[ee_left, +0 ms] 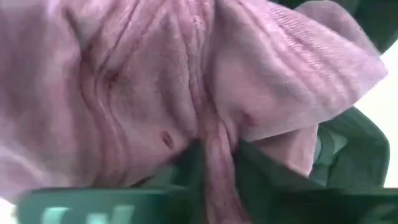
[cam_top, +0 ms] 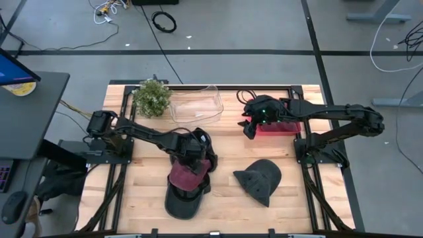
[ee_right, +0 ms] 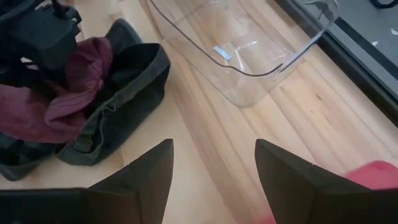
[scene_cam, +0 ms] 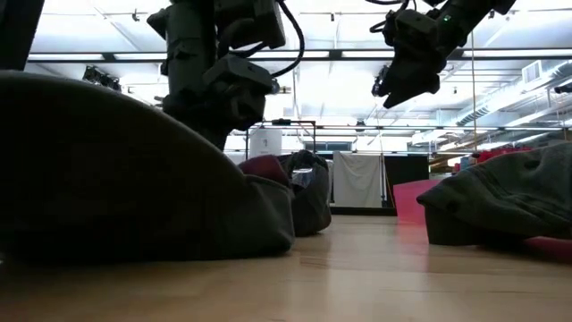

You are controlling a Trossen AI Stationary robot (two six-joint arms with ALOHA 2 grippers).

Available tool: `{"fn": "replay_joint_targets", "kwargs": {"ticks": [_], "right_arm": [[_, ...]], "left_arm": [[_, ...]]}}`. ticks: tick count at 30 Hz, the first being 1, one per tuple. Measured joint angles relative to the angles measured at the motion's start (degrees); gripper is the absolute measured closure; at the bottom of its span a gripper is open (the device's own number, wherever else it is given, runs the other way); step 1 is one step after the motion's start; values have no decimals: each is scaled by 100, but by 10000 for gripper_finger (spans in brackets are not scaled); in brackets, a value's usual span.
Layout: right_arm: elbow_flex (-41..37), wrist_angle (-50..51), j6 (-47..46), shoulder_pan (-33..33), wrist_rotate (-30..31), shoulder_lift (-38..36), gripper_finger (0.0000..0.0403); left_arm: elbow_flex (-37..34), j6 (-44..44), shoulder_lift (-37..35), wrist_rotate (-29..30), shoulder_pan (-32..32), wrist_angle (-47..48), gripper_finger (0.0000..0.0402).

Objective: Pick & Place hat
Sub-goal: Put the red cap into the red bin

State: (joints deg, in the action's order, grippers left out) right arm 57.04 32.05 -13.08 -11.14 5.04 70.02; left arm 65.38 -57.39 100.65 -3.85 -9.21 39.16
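A maroon corduroy hat (cam_top: 188, 176) lies on top of a black cap (cam_top: 181, 201) near the table's front middle. My left gripper (cam_top: 196, 156) stands over the maroon hat's far end, shut on its cloth. In the low view the maroon hat (scene_cam: 266, 166) peeks out behind the black cap (scene_cam: 116, 170). A dark grey cap (cam_top: 260, 178) lies flat on the wood to the right. My right gripper (ee_right: 214, 180) is open and hangs in the air above the table's far right, beside a red object (cam_top: 281, 127); it touches nothing. My left gripper pinches a raised fold of the maroon hat's cloth (ee_left: 214, 146) between its two fingers (ee_left: 267, 180), coming from above and pointing down. The cloth bunches and wrinkles around the fold. The hat's near part (cam_top: 185, 182) lies on the black cap.
A clear plastic bin (cam_top: 196, 106) stands at the far middle of the table, with a small green plant (cam_top: 152, 98) to its left. Bare wood (cam_top: 228, 155) lies between the hats and the bin. A desk with a screen stands beyond the table's left side.
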Motion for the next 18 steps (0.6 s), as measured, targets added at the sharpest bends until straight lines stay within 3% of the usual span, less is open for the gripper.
{"fn": "replay_joint_targets", "kwargs": {"ticks": [2,11,14,18], "right_arm": [[0,10,-84,-22,0,0,175],[-2,28,-353,-41,-104,-23,175],[-2,-6,-609,-56,-428,-98,175],[0,-78,-1158,-86,-1185,-321,175]], "left_arm": [[125,232,-22,108,-2,50,382],[1671,2047,-230,553,-3,846,394],[2285,2594,-241,730,-4,1308,394],[3048,2964,-241,1416,-7,1981,394]]}}
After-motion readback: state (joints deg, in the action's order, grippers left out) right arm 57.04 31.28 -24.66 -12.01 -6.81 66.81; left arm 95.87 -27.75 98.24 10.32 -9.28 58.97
